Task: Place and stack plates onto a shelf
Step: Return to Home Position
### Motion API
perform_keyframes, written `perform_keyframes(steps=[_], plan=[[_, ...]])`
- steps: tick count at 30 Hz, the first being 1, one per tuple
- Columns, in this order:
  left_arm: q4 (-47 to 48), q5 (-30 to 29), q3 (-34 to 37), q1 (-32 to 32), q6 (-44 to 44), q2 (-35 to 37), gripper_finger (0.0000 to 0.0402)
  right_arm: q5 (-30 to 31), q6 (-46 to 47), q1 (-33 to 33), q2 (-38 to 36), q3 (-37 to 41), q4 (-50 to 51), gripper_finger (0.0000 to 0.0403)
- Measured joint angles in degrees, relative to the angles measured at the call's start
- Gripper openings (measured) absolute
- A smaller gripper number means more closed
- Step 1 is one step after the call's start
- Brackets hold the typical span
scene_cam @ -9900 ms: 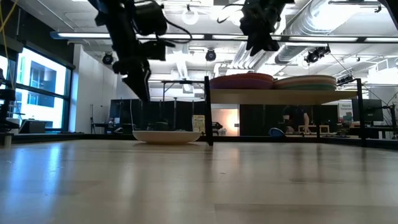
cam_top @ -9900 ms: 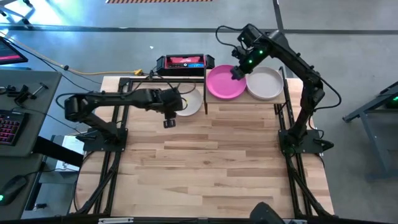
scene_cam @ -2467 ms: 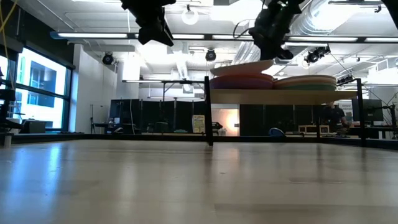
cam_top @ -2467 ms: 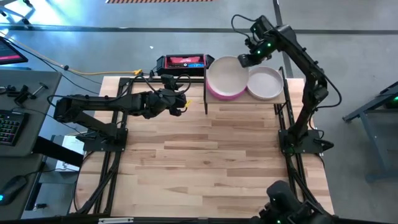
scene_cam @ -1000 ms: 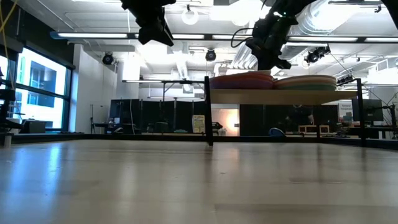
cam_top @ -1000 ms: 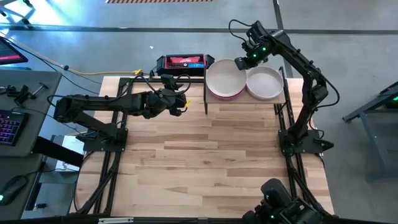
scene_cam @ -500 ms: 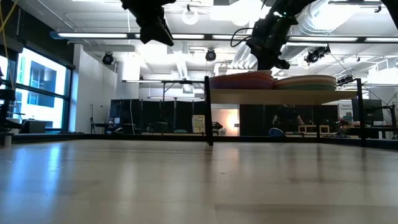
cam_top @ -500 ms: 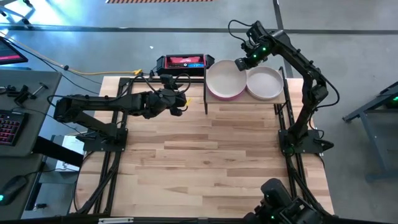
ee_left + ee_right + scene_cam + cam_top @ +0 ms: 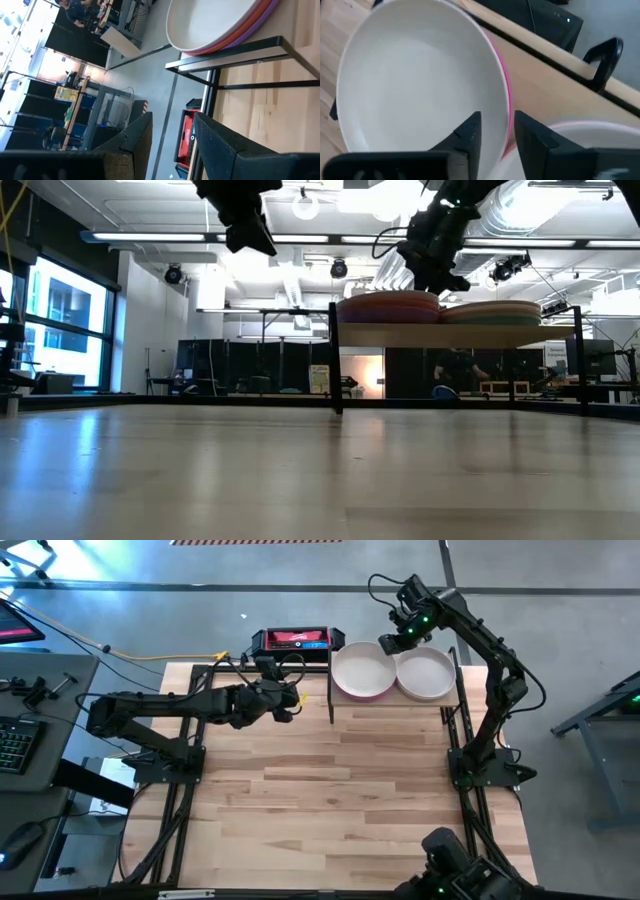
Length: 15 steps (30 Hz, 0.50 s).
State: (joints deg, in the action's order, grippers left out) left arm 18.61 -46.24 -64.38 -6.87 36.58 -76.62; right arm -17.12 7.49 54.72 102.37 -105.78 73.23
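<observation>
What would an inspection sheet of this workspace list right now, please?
Surface: light-wood tabletop, no plates left on it.
Job's things: shelf carries the left stack, with a white plate on top over a pink plate, and the right stack, with a pale plate on top.
Clutter: red-and-black device behind the table's back edge.
Grippers: left gripper raised beside the shelf, jaws open, empty; right gripper above the shelf between the stacks, jaws open, empty.
Cables: yellow cable running to the table's back left corner.
Surroundings: keyboard on a side desk.
</observation>
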Motion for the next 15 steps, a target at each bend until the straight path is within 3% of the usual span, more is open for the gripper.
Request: perform_keyframes(steps=[9, 15], plan=[[1.2, 0.2, 0.0, -1.5, -1.7, 0.0, 0.0138, 0.0, -0.1, 1.4, 0.0, 0.0, 5.6, 0.0122], [9.0, 2.7, 0.0, -2.8, -17.7, 0.3, 0.0138, 0.0, -1.4, 1.1, -3.0, 0.0, 5.6, 0.0122]])
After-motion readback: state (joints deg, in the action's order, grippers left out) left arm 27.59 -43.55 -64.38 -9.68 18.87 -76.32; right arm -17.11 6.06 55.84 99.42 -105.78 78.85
